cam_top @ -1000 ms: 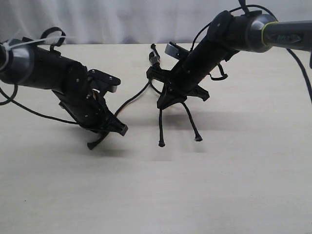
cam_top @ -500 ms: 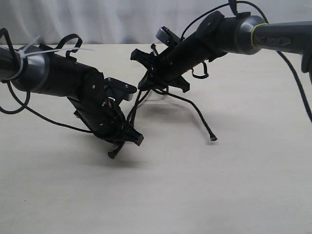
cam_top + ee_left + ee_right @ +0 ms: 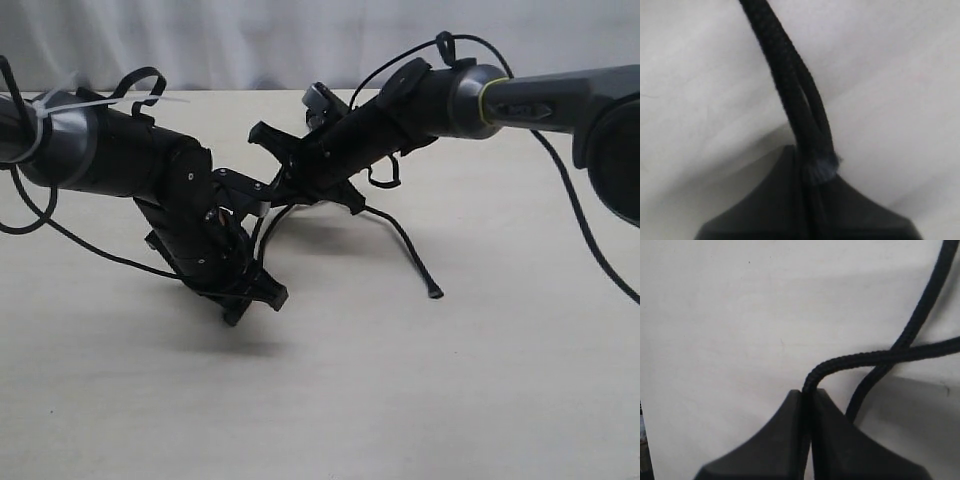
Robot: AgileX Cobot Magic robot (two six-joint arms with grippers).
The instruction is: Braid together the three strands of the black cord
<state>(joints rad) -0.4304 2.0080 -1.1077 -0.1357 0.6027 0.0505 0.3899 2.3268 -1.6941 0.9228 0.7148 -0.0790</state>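
Two thin black woven strands (image 3: 790,90) run side by side into my left gripper (image 3: 807,160), which is shut on them; one knobby tip (image 3: 822,167) shows at the fingertips. My right gripper (image 3: 807,390) is shut on another strand (image 3: 850,361), which crosses a further length of cord (image 3: 920,315). In the exterior view my left gripper (image 3: 250,300) sits low at centre left. My right gripper (image 3: 283,188) reaches across just above it. One strand (image 3: 408,243) lies free on the table to the right. The cord's bound head is hidden behind the right arm.
The pale table (image 3: 420,400) stretches in front and to the right. A white curtain (image 3: 250,40) hangs along the far edge. Glossy arm cables (image 3: 90,250) loop beside the left arm and over the right arm (image 3: 590,230).
My right gripper has swung left, carrying its strand over towards the left gripper. The left gripper has moved right, under it. One strand tip stays on the table at the right.
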